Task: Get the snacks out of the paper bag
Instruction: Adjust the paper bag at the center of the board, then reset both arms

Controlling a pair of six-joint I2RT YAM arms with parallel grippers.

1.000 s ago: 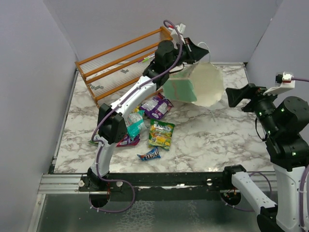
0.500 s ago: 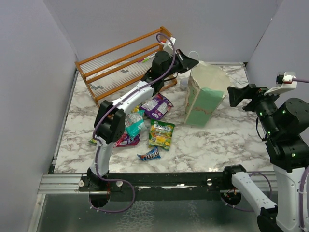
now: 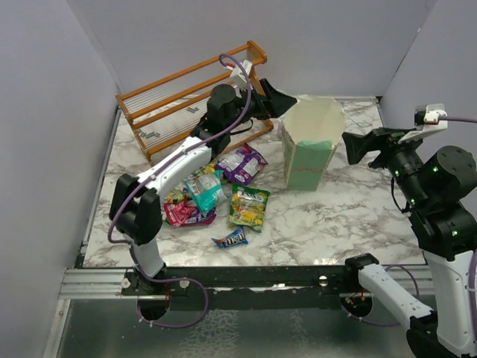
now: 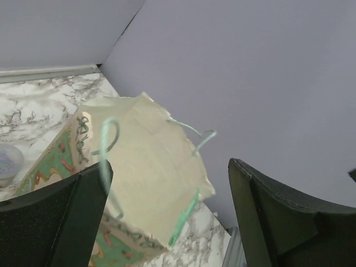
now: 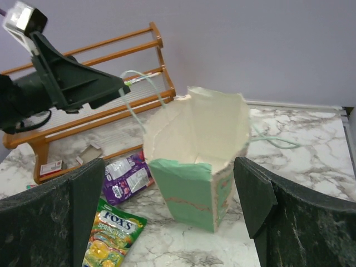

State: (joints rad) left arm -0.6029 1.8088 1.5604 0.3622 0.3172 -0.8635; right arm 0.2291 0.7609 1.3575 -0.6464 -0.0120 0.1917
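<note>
The mint-green paper bag (image 3: 307, 153) stands upright on the marble with its cream mouth open; nothing shows inside it. My left gripper (image 3: 287, 101) hangs open just left of the bag's rim, with the bag (image 4: 139, 172) between and beyond its fingers and one string handle (image 5: 136, 92) looping up to its tip. My right gripper (image 3: 349, 147) is open to the right of the bag (image 5: 194, 161), apart from it. The snacks lie left of the bag: purple (image 3: 242, 162), teal (image 3: 203, 190), green-yellow (image 3: 250, 205), pink-red (image 3: 182, 212) and a dark blue bar (image 3: 231, 239).
A wooden rack (image 3: 186, 93) lies slanted at the back left, behind the left arm. A small grey cup (image 4: 5, 164) sits beside the bag's far side. Grey walls close in the table on three sides.
The bag, held tipped in the air by my left gripper, came down upright on the table. The left gripper opened and drew back left. The right arm barely moved.
</note>
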